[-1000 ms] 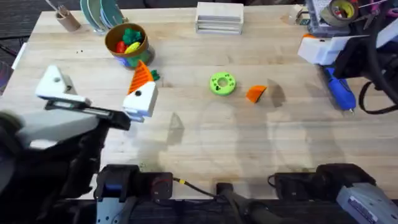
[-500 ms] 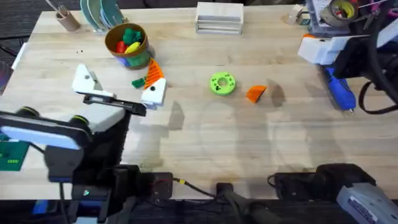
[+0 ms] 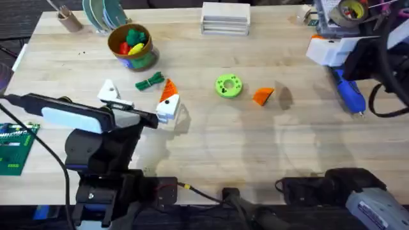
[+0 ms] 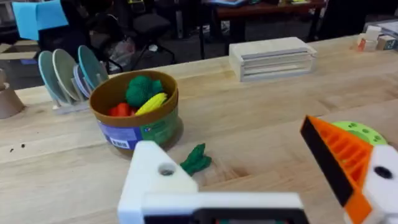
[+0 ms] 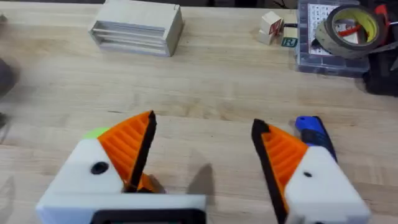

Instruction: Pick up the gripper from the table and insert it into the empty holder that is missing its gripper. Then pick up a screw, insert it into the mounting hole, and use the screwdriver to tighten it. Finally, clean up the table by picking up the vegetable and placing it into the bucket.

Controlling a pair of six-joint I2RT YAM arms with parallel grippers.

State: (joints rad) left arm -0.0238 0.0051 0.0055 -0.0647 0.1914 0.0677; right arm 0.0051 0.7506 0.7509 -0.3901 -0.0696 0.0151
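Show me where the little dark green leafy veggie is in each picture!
Overhead: the vegetable lies on the table just below the bucket, close to the left gripper.
Left wrist: the vegetable lies on the wood just in front of the bucket, beyond the white holder.
Right wrist: not in it.
Shared landmark: the bucket with toy food inside, right beside the vegetable in both views.

Light wood tabletop (image 3: pixel 211 147). Far left corner: tan cup (image 3: pixel 67 19), plate rack (image 3: pixel 102 14); bucket (image 3: pixel 131 45) just beside. Vegetable (image 3: pixel 149 81) lies near the bucket. Far edge, centre: white block (image 3: pixel 225 17). Mid-tabletop: green disc (image 3: pixel 229 85), loose orange wedge (image 3: pixel 262 96) beside it. Right edge: screwdriver (image 3: pixel 348 92). Far right corner: tape roll (image 3: pixel 350 10), possibly on a box.
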